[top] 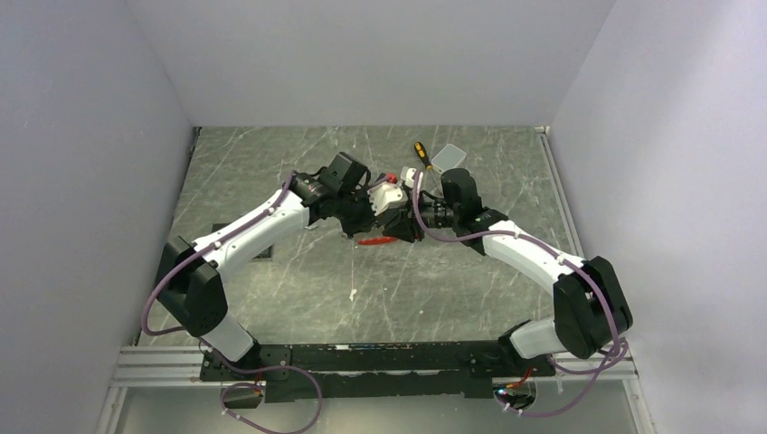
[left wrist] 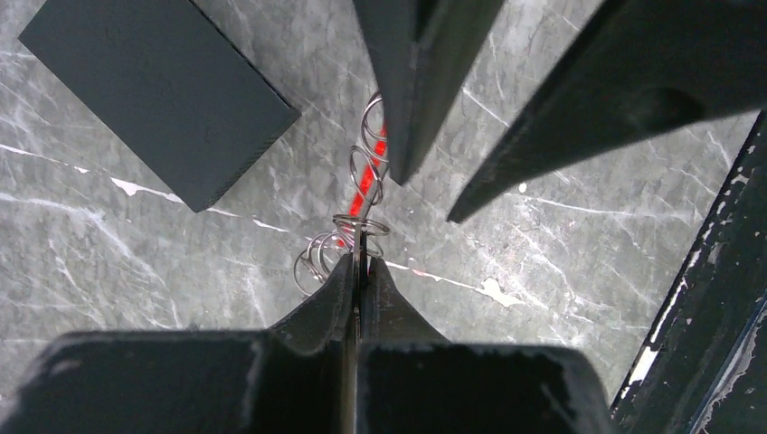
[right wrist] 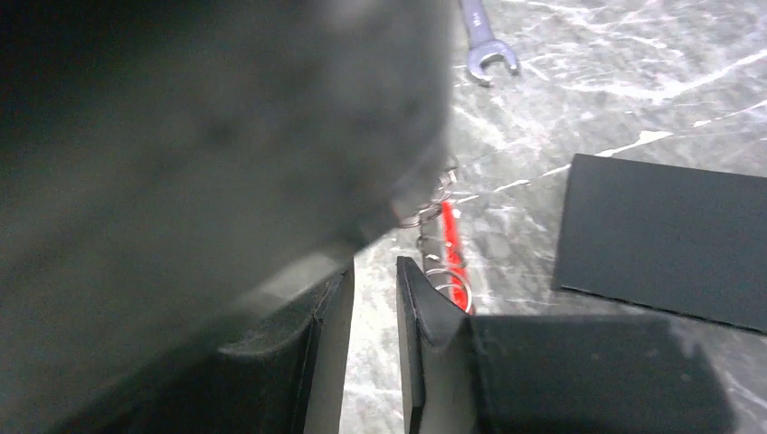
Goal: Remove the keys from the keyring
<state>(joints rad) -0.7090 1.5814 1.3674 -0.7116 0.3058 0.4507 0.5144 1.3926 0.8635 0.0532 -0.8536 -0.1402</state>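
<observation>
The keyring (top: pixel 375 240), red cord with whitish-grey wire coils, hangs between the two grippers above the table's middle. In the left wrist view my left gripper (left wrist: pixel 359 258) is shut on a thin silvery sliver at the keyring's coils (left wrist: pixel 336 242); I cannot tell if that sliver is a key. The red part (left wrist: pixel 364 179) runs up beside my right gripper's fingers (left wrist: pixel 411 99). My right gripper (right wrist: pixel 374 271) is open and empty, with the keyring (right wrist: pixel 449 246) just outside its right finger. No key shows clearly.
A yellow-and-black screwdriver (top: pixel 421 154) and a small white box (top: pixel 448 158) lie behind the grippers. A silver wrench (right wrist: pixel 484 45) lies further off. A dark rectangular patch (left wrist: pixel 158 90) sits on the marble table (top: pixel 298 298). Grey walls stand on three sides.
</observation>
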